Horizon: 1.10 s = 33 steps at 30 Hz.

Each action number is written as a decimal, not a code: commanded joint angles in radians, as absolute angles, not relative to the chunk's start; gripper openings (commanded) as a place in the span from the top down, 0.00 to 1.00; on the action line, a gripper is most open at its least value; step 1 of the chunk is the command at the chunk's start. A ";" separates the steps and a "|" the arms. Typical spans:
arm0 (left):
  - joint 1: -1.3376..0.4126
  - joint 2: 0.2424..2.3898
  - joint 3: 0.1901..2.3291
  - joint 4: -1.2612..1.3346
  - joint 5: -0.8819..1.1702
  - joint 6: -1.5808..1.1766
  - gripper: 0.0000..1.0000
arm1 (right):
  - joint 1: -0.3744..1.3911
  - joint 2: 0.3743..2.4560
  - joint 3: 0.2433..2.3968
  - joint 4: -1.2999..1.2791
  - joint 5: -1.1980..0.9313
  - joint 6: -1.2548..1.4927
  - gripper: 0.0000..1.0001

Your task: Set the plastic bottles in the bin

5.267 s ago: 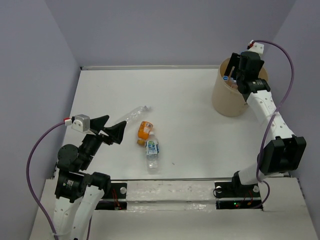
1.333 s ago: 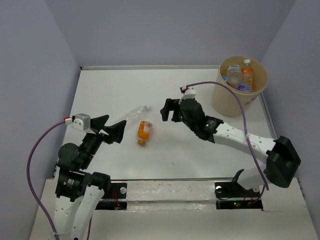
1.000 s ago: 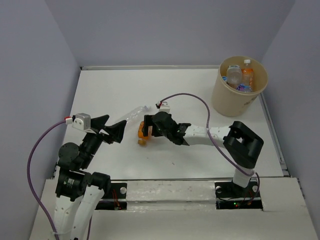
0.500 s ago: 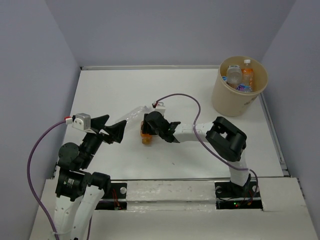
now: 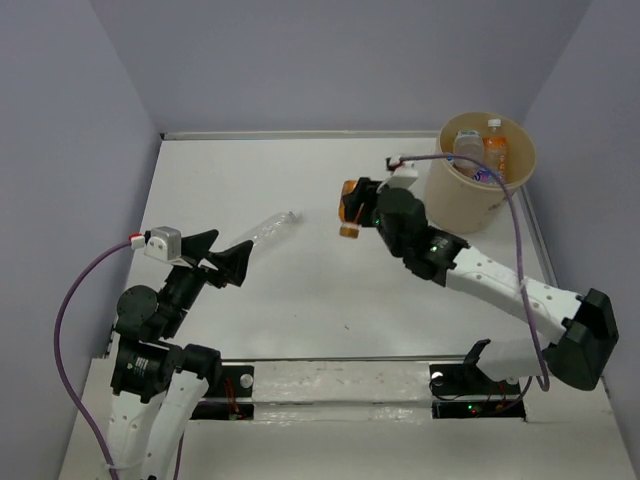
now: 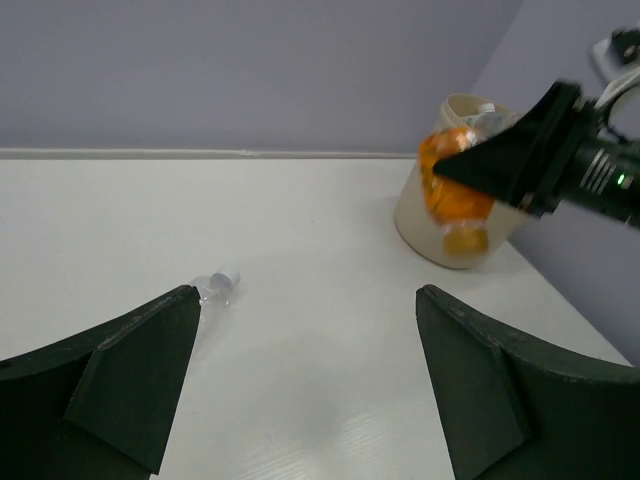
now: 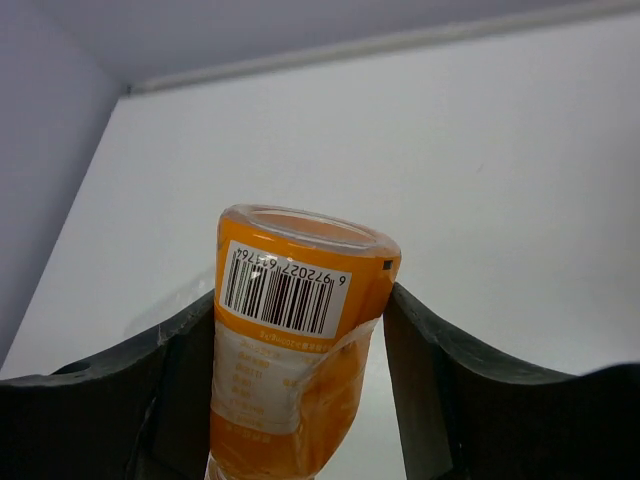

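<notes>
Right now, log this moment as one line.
right pincer: shut on orange bottle, off table | left pincer: open | clear bottle: lying on table | bin: holds bottles

The orange bottle [image 7: 295,390] in the black right gripper [image 7: 300,320] carries a white patch striped with a black barcode and digits. The bin [image 5: 450,205] is tan, the desk [image 5: 300,290] white and the walls [image 5: 300,60] pale lavender. The clear bottle [image 5: 268,228] shows a whitish cap, the left gripper [image 6: 305,295] is black, and the cables [image 5: 62,310] are purple.
</notes>
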<state>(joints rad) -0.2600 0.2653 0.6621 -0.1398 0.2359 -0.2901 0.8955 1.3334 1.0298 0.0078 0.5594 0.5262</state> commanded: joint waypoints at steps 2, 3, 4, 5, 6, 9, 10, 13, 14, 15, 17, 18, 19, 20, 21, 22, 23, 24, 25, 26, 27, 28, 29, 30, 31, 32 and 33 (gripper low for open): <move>-0.256 0.253 0.655 -0.101 0.258 -0.290 0.01 | 0.617 1.236 1.247 -0.064 0.713 0.187 0.66; -0.258 0.250 0.655 -0.103 0.256 -0.290 0.01 | 0.530 1.239 1.299 -0.064 0.715 0.145 0.66; -0.258 0.249 0.655 -0.101 0.256 -0.290 0.01 | 0.485 1.244 1.324 -0.064 0.712 0.129 0.66; -0.258 0.247 0.657 -0.104 0.255 -0.290 0.01 | 0.441 1.264 1.350 -0.067 0.703 0.117 0.66; -0.258 0.244 0.655 -0.103 0.255 -0.290 0.01 | 0.398 1.272 1.376 -0.077 0.686 0.109 0.66; -0.261 0.239 0.657 -0.104 0.253 -0.290 0.01 | 0.264 1.304 1.471 -0.090 0.669 0.088 0.66; -0.262 0.238 0.657 -0.104 0.253 -0.288 0.01 | 0.206 1.334 1.506 -0.100 0.651 0.077 0.66; -0.268 0.233 0.657 -0.104 0.252 -0.288 0.01 | 0.147 1.403 1.526 -0.110 0.686 0.032 0.66; -0.270 0.232 0.657 -0.104 0.250 -0.288 0.01 | 0.108 1.414 1.513 -0.110 0.687 0.028 0.66; -0.271 0.229 0.657 -0.103 0.250 -0.290 0.01 | 0.088 1.422 1.502 -0.107 0.687 0.026 0.66; -0.276 0.227 0.657 -0.104 0.249 -0.288 0.01 | 0.033 1.434 1.462 -0.110 0.637 0.047 0.66; -0.278 0.226 0.655 -0.106 0.249 -0.288 0.01 | 0.020 1.434 1.448 -0.110 0.632 0.063 0.66; -0.279 0.222 0.657 -0.106 0.249 -0.287 0.01 | 0.011 1.434 1.436 -0.112 0.629 0.067 0.66; -0.281 0.224 0.657 -0.106 0.249 -0.288 0.01 | 0.000 1.430 1.415 -0.113 0.612 0.072 0.66; -0.282 0.224 0.655 -0.106 0.249 -0.287 0.01 | 0.000 1.428 1.407 -0.114 0.609 0.078 0.63; -0.282 0.224 0.655 -0.106 0.249 -0.287 0.01 | 0.000 1.424 1.401 -0.112 0.614 0.084 0.59; -0.284 0.224 0.657 -0.106 0.249 -0.288 0.01 | 0.000 1.419 1.396 -0.113 0.611 0.092 0.50; -0.284 0.224 0.657 -0.106 0.249 -0.287 0.01 | 0.000 1.408 1.391 -0.114 0.611 0.098 0.42; -0.284 0.222 0.657 -0.104 0.249 -0.288 0.01 | 0.000 1.404 1.391 -0.115 0.621 0.113 0.24; -0.285 0.222 0.655 -0.106 0.249 -0.288 0.01 | 0.000 1.399 1.391 -0.115 0.655 0.123 0.14; -0.285 0.219 0.657 -0.104 0.247 -0.288 0.01 | 0.000 1.390 1.393 -0.117 0.661 0.126 0.08; -0.287 0.221 0.657 -0.104 0.247 -0.288 0.01 | 0.000 1.385 1.397 -0.120 0.655 0.127 0.05; -0.287 0.221 0.655 -0.106 0.247 -0.288 0.01 | 0.000 1.381 1.405 -0.130 0.623 0.132 0.03; -0.285 0.219 0.655 -0.106 0.247 -0.288 0.01 | 0.000 1.368 1.413 -0.156 0.605 0.144 0.03; -0.287 0.222 0.655 -0.106 0.247 -0.288 0.01 | 0.000 1.358 1.420 -0.164 0.586 0.175 0.02; -0.287 0.221 0.655 -0.104 0.247 -0.288 0.01 | 0.000 1.345 1.419 -0.170 0.566 0.187 0.01; -0.287 0.224 0.655 -0.107 0.245 -0.288 0.01 | 0.000 1.333 1.416 -0.172 0.508 0.196 0.01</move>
<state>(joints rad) -0.2810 0.2314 0.6617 -0.1398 0.2352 -0.2901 -0.0051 1.4086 1.3777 -0.1661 0.6071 0.1364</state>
